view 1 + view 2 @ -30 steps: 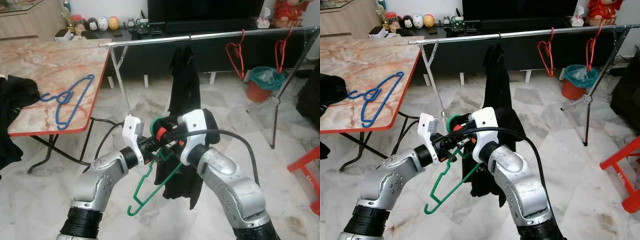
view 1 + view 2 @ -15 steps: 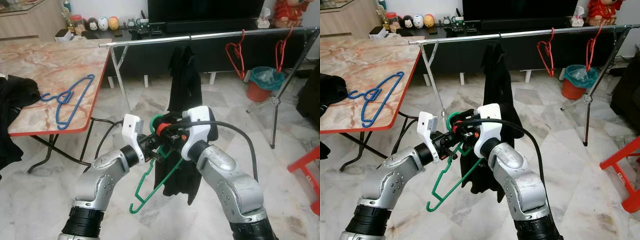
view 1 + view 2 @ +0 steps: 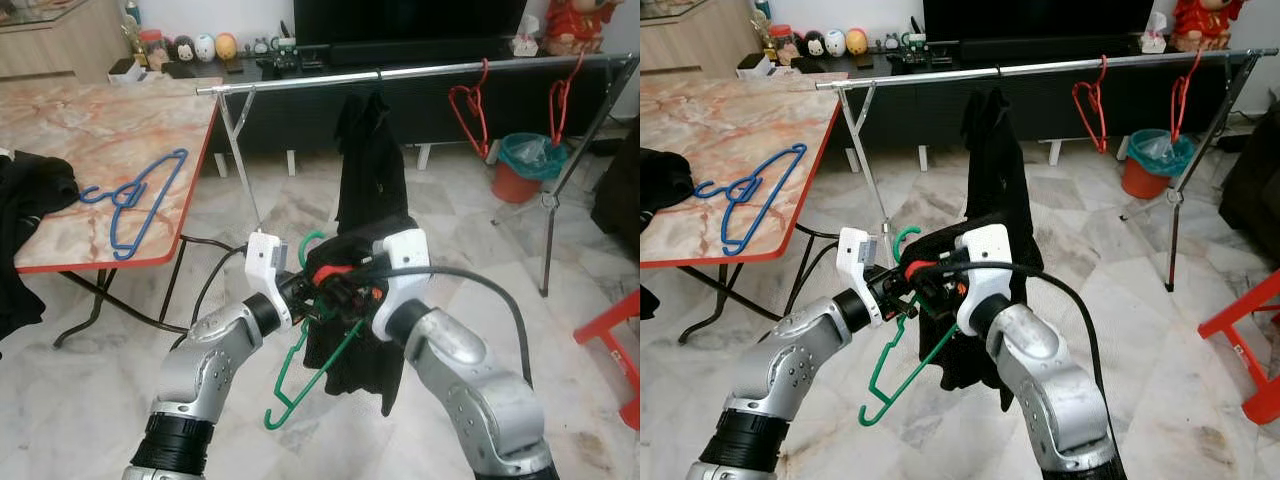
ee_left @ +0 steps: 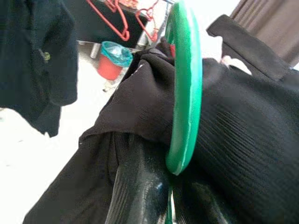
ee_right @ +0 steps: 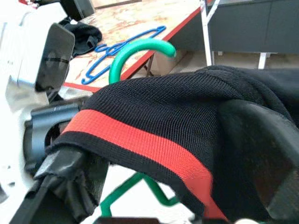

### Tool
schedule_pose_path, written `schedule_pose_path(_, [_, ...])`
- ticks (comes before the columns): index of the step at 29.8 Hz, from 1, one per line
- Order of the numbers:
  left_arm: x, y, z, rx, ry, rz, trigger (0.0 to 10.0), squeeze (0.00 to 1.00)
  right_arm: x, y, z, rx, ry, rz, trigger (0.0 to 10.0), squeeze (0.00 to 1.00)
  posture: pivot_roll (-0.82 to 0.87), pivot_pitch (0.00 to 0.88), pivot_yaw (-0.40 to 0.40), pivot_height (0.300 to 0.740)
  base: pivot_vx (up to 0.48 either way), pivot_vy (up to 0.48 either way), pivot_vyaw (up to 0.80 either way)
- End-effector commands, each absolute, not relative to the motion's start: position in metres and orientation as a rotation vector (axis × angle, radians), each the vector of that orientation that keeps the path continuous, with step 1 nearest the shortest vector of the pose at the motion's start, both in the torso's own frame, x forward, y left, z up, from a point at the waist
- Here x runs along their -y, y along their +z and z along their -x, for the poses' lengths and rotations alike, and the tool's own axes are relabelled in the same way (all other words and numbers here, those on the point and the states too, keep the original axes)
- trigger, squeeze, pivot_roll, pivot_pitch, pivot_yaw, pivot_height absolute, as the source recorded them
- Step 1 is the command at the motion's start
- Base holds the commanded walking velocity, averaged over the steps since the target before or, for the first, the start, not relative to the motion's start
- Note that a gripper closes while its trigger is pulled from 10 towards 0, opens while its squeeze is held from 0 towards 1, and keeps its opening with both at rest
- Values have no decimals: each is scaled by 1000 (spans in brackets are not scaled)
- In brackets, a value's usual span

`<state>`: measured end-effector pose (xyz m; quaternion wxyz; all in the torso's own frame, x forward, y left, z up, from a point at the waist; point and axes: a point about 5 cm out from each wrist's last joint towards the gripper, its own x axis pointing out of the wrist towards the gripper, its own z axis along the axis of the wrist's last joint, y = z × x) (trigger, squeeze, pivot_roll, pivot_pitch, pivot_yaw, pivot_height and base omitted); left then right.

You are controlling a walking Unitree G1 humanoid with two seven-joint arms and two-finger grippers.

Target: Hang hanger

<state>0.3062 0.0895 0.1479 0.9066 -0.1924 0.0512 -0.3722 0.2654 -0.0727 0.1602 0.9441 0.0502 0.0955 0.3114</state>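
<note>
1. Where the head views look down, we log both grippers, left and right, meeting on a green hanger draped in a black garment; rail beyond.
2. Left wrist: jaws clamped on the hanger.
3. Right wrist: jaws' state, we cannot tell.

Well to the left of the left hand stands a red-edged marble surface. A blue hanger lies flat on it, and a black cloth is heaped at its far left edge. Beyond the right hand, to its right, two red hangers hang high above an orange bucket (teal liner inside). A red stool sits farther right. Small figurines line the dark cabinet far ahead.
</note>
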Motion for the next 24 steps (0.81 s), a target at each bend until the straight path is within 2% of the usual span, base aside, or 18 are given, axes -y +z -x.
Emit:
schedule_pose_path(1, [-95, 182, -318, 61, -732, 382, 10000, 0, 52, 148, -249, -281, 785, -114, 10000, 1000, -5, 36, 23, 740, 0, 0, 0])
schedule_pose_path(8, [-96, 180, -318, 61, -730, 378, 10000, 0, 54, 147, -236, -263, 876, -57, 10000, 1000, -7, 35, 24, 740, 0, 0, 0])
schedule_pose_path(9, [-94, 178, -316, 49, -757, 350, 10000, 0, 55, 149, -229, -237, 938, -23, 10000, 0, -9, 37, 24, 740, 0, 0, 0])
schedule_pose_path(18, [-91, 174, -314, 36, -779, 319, 10000, 0, 72, 137, -240, -297, 800, -7, 10000, 0, -8, 38, 22, 740, 0, 0, 0])
schedule_pose_path(24, [-93, 174, -308, 32, -855, 288, 10000, 0, 93, 145, -242, -232, 844, 93, 10000, 0, -11, 39, 23, 740, 0, 0, 0])
